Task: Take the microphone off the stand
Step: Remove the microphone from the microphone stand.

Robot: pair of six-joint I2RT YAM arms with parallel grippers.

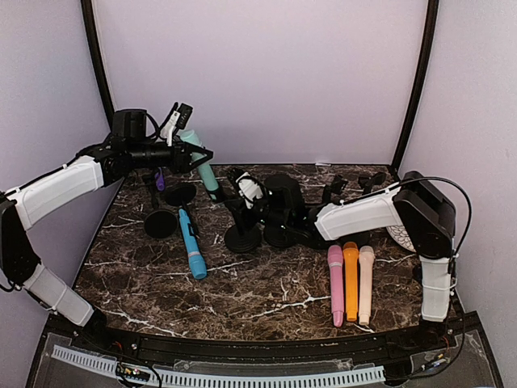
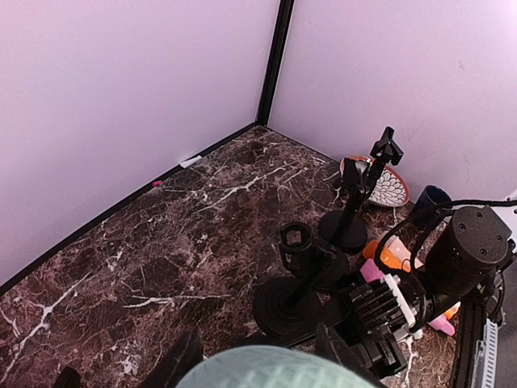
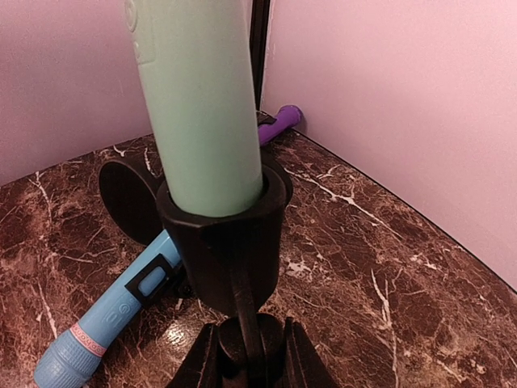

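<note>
A mint-green microphone point(image 1: 203, 167) stands tilted in the black clip of a stand point(image 1: 241, 236) at the back middle. My left gripper point(image 1: 192, 155) is shut on its upper end. In the left wrist view its head point(image 2: 266, 370) fills the bottom edge between my fingers point(image 2: 179, 362). My right gripper point(image 1: 244, 207) is shut on the stand's stem below the clip. In the right wrist view the microphone body point(image 3: 202, 105) sits in the clip point(image 3: 230, 234), and my right gripper point(image 3: 252, 360) closes on the stem's joint.
A blue microphone point(image 1: 191, 242) lies at left beside two stand bases point(image 1: 161, 222), with a purple one point(image 1: 160, 179) behind. Pink point(image 1: 335, 283), orange point(image 1: 350, 279) and cream point(image 1: 366, 283) microphones lie at front right. Empty stands point(image 1: 279, 234) and a plate point(image 1: 397, 236) are near the right arm.
</note>
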